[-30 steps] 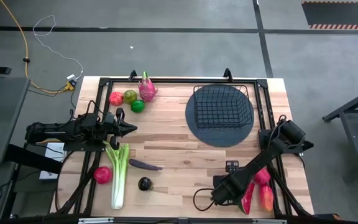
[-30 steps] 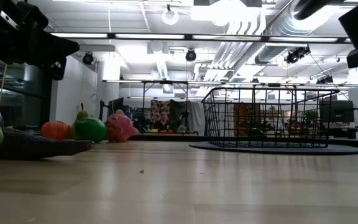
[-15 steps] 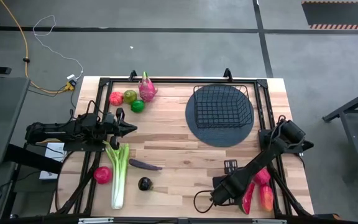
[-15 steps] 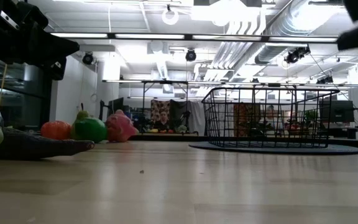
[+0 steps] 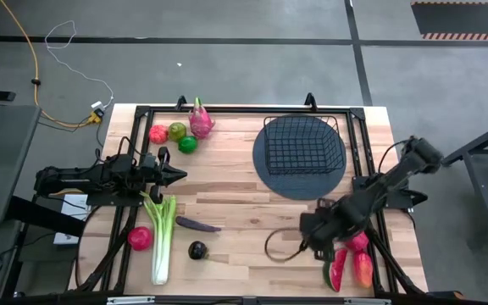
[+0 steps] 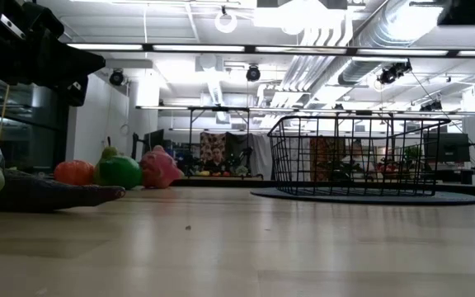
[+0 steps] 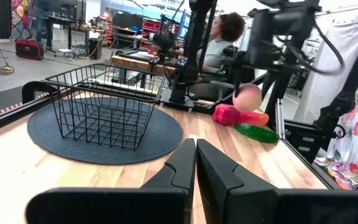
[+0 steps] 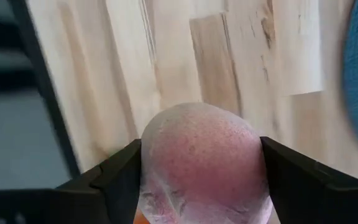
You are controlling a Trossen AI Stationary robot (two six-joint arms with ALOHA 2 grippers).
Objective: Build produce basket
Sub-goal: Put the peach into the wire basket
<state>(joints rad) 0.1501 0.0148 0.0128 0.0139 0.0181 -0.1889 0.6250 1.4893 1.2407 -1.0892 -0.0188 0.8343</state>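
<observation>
My right jaws [image 8: 201, 180] pinch a round peach-pink fruit [image 8: 202, 163] above the pale wooden surface [image 5: 235, 199]; my left jaws [image 7: 195, 163] rest pressed together, empty.

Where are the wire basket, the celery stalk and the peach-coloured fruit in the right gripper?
basket [image 5: 304, 144], high view, on its grid bottom.
celery stalk [image 5: 162, 243], high view, middle of the stalk.
peach-coloured fruit [image 8: 202, 158], right wrist view, on its rounded front between the fingers.

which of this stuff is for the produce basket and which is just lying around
Job: basket, peach-coloured fruit in the right hand, celery, dragon fruit, eggplant, watermelon slice, mango.
Lying about: round mat, yellow cable.
</observation>
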